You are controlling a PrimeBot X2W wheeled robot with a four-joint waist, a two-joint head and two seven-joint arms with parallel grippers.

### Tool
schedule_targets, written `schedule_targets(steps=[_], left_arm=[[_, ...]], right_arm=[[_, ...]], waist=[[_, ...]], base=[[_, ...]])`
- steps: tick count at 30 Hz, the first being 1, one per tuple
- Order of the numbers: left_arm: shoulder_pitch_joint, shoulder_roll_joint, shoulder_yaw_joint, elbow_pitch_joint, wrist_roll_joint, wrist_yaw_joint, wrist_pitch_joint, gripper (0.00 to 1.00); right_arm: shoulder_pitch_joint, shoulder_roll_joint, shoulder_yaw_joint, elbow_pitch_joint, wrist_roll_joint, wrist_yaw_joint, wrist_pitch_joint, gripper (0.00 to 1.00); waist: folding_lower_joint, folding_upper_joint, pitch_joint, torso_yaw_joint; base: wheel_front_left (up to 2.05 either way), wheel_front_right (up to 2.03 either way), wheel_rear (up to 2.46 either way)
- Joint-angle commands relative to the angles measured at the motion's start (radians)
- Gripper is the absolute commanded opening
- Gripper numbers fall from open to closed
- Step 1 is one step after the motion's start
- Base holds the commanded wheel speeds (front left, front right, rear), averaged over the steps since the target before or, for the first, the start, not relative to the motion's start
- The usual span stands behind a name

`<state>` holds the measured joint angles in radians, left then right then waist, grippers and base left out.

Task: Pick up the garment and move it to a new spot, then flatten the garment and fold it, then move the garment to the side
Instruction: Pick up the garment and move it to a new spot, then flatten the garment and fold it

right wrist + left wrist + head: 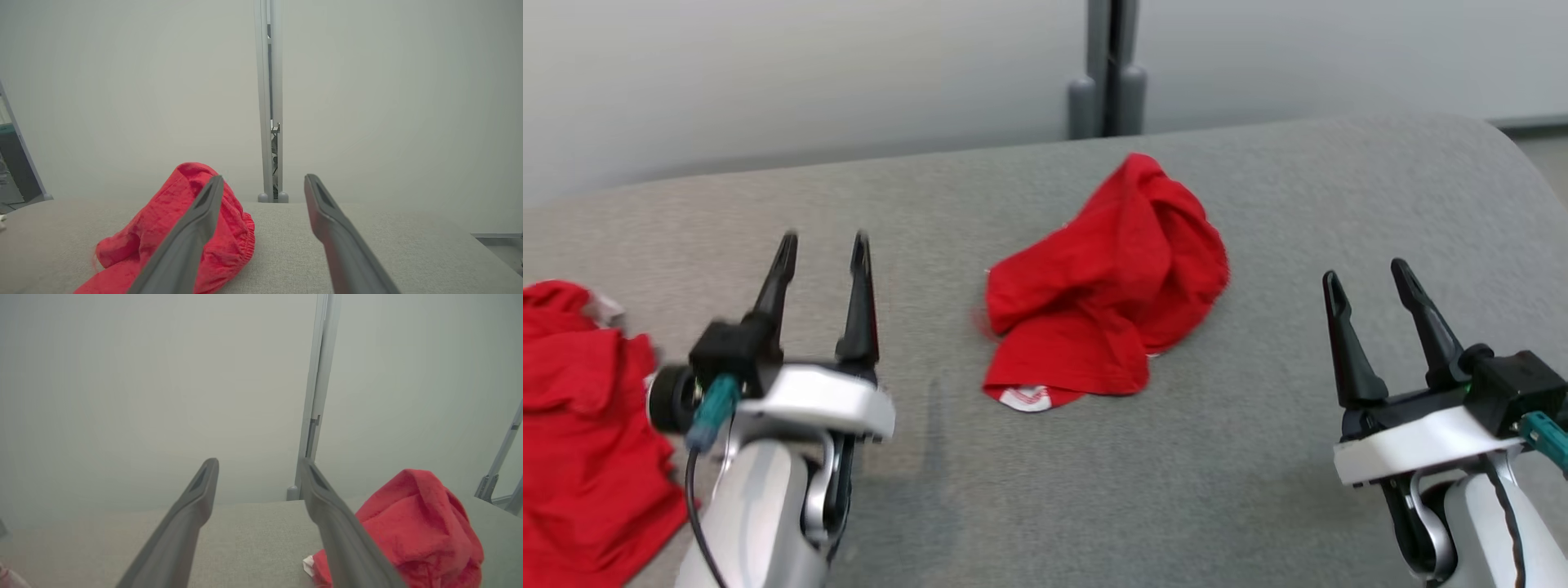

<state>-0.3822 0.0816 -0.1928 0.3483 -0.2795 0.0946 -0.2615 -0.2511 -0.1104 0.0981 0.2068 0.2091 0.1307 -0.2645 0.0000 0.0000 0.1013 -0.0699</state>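
On the table (1258,457) the garment (1107,294), perhaps shorts, lies crumpled at centre frame, so the left gripper (823,241) at lower left and right gripper (1365,273) at lower right, both wide apart and empty, should pinch opposite edges and draw it flat.

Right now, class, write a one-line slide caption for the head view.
Crumpled red fabric garment lies on grey upholstered surface, ahead of the open left gripper and open right gripper.
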Motion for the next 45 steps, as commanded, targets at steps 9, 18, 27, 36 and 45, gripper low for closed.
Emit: schedule_targets(steps=[9, 18, 27, 36, 45], left_arm=[[0.245, -0.021, 0.062, -0.119, 0.091, -0.056, -0.003, 1.00], [0.364, -0.029, 0.048, -0.216, 0.044, -0.035, -0.003, 1.00], [0.367, -0.029, 0.024, -0.243, 0.066, -0.006, -0.003, 1.00], [0.356, -0.029, 0.022, -0.251, 0.070, -0.004, -0.003, 1.00], [0.350, -0.029, -0.002, -0.237, 0.067, -0.009, -0.003, 1.00]], right_arm=[[0.079, -0.005, -0.011, -0.004, -0.009, 0.000, -0.002, 1.00], [0.123, 0.006, -0.011, 0.006, -0.006, 0.000, -0.002, 1.00], [0.115, 0.009, -0.003, 0.017, -0.004, 0.000, -0.002, 1.00], [0.108, 0.013, -0.003, 0.023, -0.003, 0.000, -0.002, 1.00], [0.115, 0.016, -0.015, 0.028, -0.005, 0.000, -0.002, 1.00]], waist=[[0.0000, 0.0000, -0.106, 0.128], [0.0000, 0.0000, -0.133, 0.143], [0.0000, 0.0000, -0.129, 0.136], [0.0000, 0.0000, -0.122, 0.132], [0.0000, 0.0000, -0.115, 0.149]], base=[[0.00, 0.00, 0.00], [0.00, 0.00, 0.00], [0.00, 0.00, 0.00], [0.00, 0.00, 0.00], [0.00, 0.00, 0.00]])
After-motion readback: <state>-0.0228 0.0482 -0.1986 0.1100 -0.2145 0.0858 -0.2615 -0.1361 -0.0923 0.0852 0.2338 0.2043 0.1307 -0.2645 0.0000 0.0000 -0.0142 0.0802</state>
